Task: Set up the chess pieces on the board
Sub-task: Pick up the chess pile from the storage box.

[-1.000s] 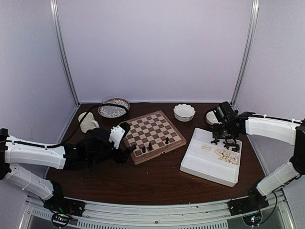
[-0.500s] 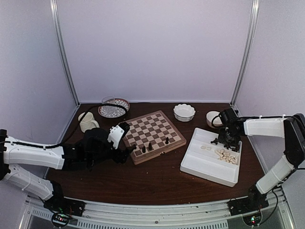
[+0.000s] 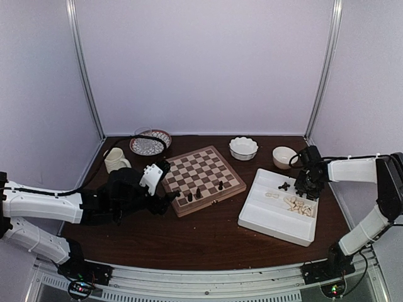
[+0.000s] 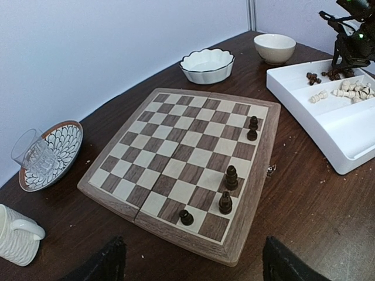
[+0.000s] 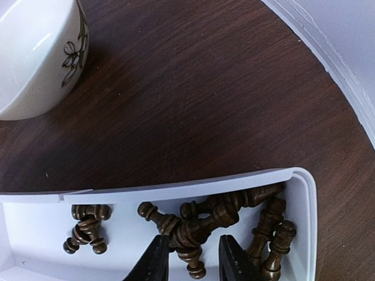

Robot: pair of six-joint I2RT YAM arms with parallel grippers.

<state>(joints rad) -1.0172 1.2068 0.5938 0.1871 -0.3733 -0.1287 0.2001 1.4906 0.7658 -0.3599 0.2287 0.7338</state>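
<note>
Here, the right pincer (image 5: 193, 249) (half-spread) straddles dark chess pieces (image 5: 196, 228) in the tray (image 5: 176, 188).

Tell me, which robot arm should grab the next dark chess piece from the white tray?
Right. The right gripper hangs over the white tray, fingers open on either side of dark pieces heaped in its corner. The left gripper sits open beside the board, well away from that tray.

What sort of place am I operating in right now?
Most likely a robot test booth, not a home: blank pale wall panels joined by metal corner posts, a metal mounting rail along the table's near edge, and staged props such as the board and white tray.
</note>
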